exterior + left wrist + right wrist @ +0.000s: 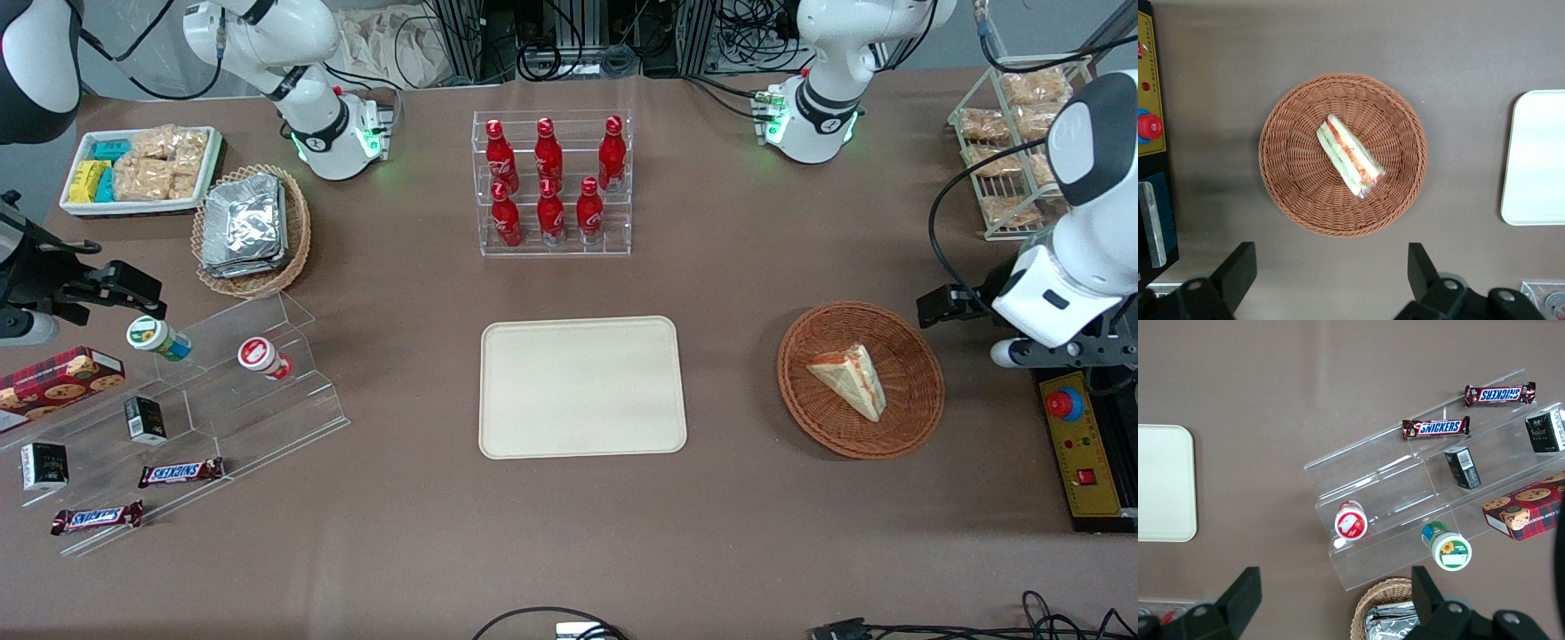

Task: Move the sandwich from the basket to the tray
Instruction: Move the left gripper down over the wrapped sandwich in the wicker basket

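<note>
Gripper (1328,273) released, fingers spread wide, hovering above table beside the wicker basket's rim, holding nothing. Tray (582,388) bare, at basket's 9 o'clock in front view, well apart. Basket (916,404) holds the sandwich wedge (849,380), near its centre. Step: approach, pre-grasp. Next: centre over sandwich, descend, close across the wedge.

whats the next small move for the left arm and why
Probably shift over the sandwich and descend. It lies in the basket, untouched, and the tray holds nothing. The gripper is open, hanging above the table just outside the basket's rim, so its fingers don't yet straddle the wedge.
</note>
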You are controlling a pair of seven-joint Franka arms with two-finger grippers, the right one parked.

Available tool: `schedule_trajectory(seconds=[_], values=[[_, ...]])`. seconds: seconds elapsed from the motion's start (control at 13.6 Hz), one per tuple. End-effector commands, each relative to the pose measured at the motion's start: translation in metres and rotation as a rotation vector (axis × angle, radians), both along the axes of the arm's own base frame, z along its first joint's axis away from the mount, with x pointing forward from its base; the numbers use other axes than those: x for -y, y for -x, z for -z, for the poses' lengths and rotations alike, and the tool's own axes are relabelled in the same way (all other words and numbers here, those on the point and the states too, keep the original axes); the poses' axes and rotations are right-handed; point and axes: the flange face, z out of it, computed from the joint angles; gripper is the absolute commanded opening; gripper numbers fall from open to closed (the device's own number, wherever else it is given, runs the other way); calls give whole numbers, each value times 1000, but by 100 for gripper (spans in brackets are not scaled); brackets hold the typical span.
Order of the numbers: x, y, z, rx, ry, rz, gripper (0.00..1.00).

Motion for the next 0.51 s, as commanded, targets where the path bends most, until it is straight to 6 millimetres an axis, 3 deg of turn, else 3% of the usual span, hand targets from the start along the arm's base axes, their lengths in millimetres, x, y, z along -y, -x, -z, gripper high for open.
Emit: schedule_trajectory(seconds=[0.0, 0.15, 0.29, 0.44], values=[[5, -6, -4, -8, 6, -53, 100], [8, -11, -6, 0, 7, -54, 100], [14, -15, 11, -29, -3, -100, 100], [21, -21, 33, -38, -23, -384, 100]])
